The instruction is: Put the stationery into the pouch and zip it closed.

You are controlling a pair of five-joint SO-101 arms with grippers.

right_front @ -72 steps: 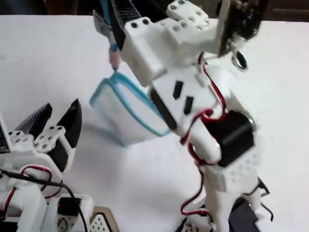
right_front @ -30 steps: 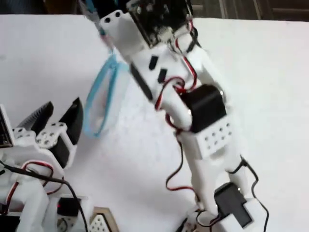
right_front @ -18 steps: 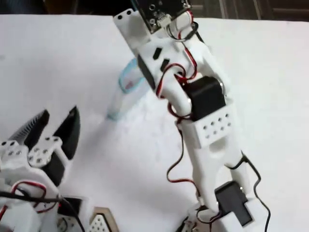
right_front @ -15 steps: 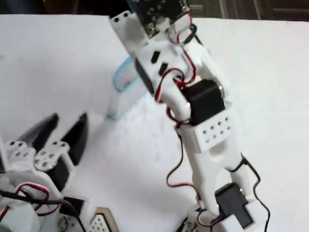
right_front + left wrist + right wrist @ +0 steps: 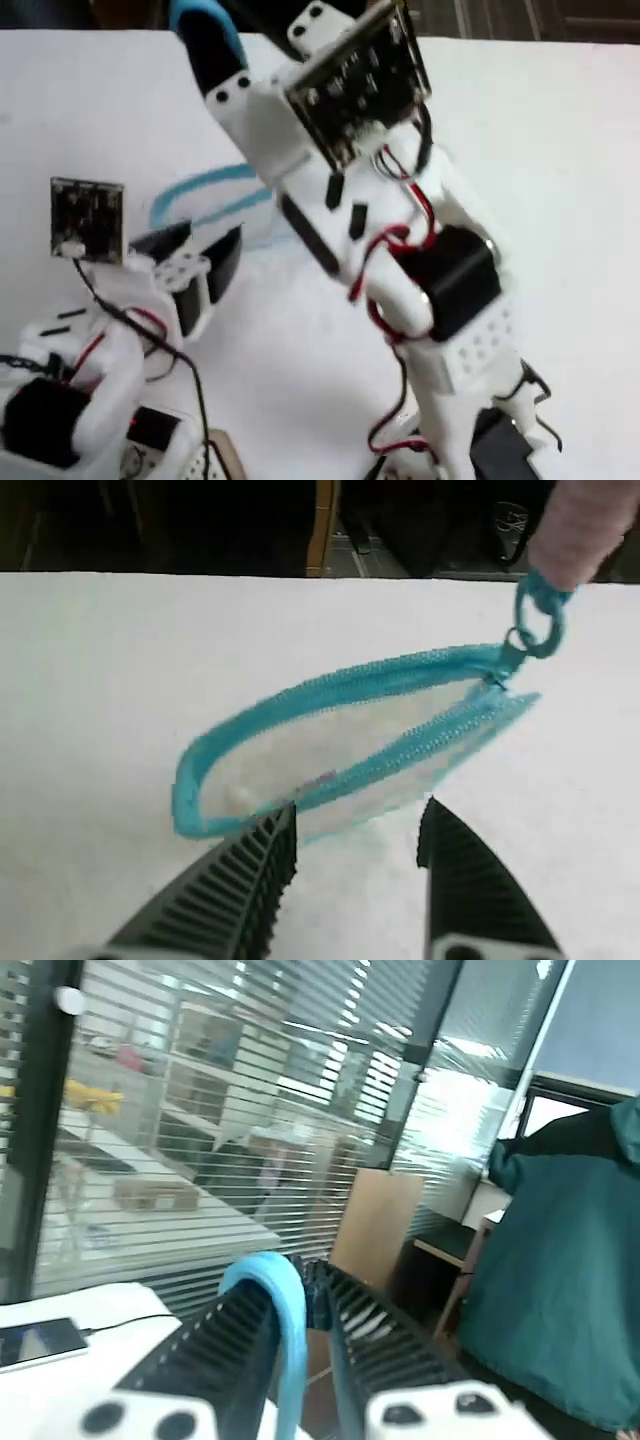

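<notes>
The right pincer point(image 5: 295, 1280) is clamped on a blue strap point(image 5: 285, 1310), its two ribbed fingers pressed close on either side of the band. In the high view this pincer point(image 5: 215, 45) is raised at the far left of the scene, at the end of the big arm that leans over from the near right, with the blue strap point(image 5: 205, 20) sticking out past its tip.

The left pincer point(image 5: 360, 815) holds nothing, and its two black fingers stand spread apart. The pouch point(image 5: 330, 750) lies just beyond their tips, on the far side and not between them. In the high view the left pincer point(image 5: 205, 240) sits at the near left, and the pouch point(image 5: 215, 200) lies between it and the right arm, on the white table point(image 5: 560, 150).

The left wrist view gives the pouch in detail. It has a clear body and a teal zipper that gapes along most of its length. At the right end, a teal ring point(image 5: 540, 620) on the zipper pull hangs from a pink tag point(image 5: 580, 525), so that end is drawn upward. Something faintly pink shows through the clear side, too blurred to name. Whether the pouch's underside touches the table point(image 5: 100, 680) cannot be told.

The high view gives the pouch as teal outlines, partly hidden behind the right arm. The right wrist view looks off toward window blinds point(image 5: 200, 1080).
</notes>
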